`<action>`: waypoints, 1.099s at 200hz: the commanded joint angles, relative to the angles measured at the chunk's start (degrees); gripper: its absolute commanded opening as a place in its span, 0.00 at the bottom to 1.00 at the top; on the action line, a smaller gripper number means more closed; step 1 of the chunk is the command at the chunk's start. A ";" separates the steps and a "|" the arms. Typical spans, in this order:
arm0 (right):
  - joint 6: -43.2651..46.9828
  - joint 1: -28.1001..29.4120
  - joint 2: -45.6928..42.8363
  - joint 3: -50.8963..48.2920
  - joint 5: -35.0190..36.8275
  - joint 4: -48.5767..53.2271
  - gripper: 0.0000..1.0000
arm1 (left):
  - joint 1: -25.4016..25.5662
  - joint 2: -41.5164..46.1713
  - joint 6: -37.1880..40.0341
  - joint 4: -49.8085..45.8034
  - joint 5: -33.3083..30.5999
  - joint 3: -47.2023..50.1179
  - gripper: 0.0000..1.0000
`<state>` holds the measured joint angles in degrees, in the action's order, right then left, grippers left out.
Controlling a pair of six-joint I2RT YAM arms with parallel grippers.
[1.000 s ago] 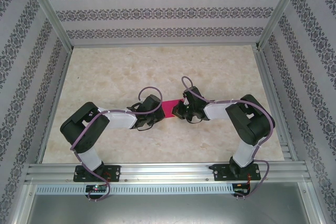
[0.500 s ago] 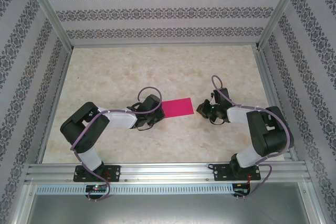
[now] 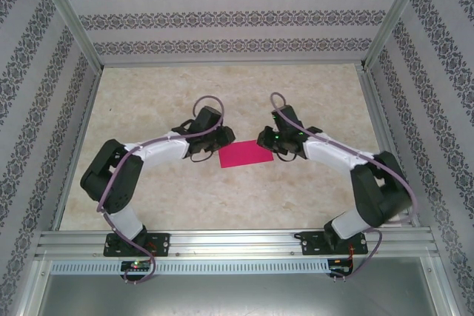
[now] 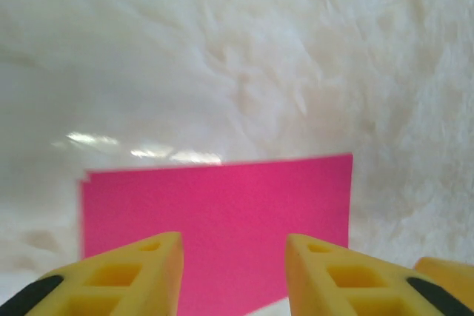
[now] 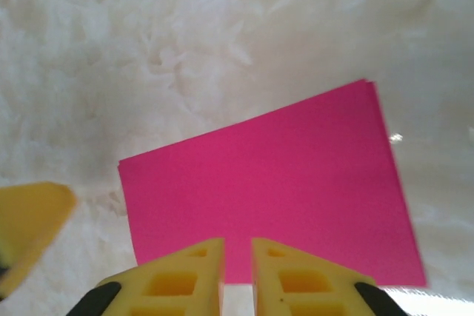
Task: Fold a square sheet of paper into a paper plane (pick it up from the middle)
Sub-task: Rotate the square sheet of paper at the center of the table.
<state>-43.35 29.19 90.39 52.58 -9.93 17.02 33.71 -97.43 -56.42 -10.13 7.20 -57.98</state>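
At the near edge of the worktop (image 3: pixel 148 197) my 2 arms reach forward and inward, so that both hands face each other across 1 object. Between them lies the square sheet of paper (image 3: pixel 246 155), flat on the surface. It presents as a rectangle, and a second layer shows along 1 short edge, so I judge it folded in 2. Its long axis runs left to right, from 1 hand toward the other, with a slight tilt.

My left hand (image 3: pixel 219 143) stands at the left short edge, jaws moderately apart and holding nothing. In the left wrist view the paper extends ahead of its yellow fingers (image 4: pixel 141 275). My right hand (image 3: pixel 262 140) stands at the right short edge, jaws drawn in to a narrow slit, also holding nothing.

Both hands are just beside the paper, neither clearly nearer. Whether a fingertip touches it cannot be determined.

Judgement: each hand must work the paper from its own end of the long axis. Beyond the paper, the marbled surface continues to the patterned far wall (image 3: pixel 237 20).
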 commanded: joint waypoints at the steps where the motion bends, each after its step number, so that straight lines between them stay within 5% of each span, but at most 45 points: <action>1: 1.30 2.60 6.93 5.96 4.79 6.05 0.22 | -3.98 2.62 5.45 -8.68 1.09 -0.68 0.48; 96: 8.23 11.55 24.13 23.72 3.25 15.25 0.27 | -16.43 7.31 12.39 -12.28 5.60 4.68 0.63; 136: 20.35 14.35 23.47 19.58 -2.07 20.01 0.27 | -17.61 7.31 13.91 -12.38 5.35 4.35 0.64; 168: 27.82 13.05 18.82 15.27 1.76 26.77 0.27 | -17.81 7.44 14.53 -12.79 5.63 4.03 0.65; 190: 23.44 10.63 13.50 15.27 3.34 25.93 0.30 | -17.98 7.65 14.56 -12.89 5.23 3.79 0.66; 220: 8.35 9.45 8.27 13.81 9.98 19.54 0.47 | -17.99 7.43 14.90 -13.09 4.97 3.26 0.68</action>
<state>-24.12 39.48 103.42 67.00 -6.81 39.90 16.51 -91.05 -43.29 -21.69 12.16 -53.71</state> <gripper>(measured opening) 0.445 0.673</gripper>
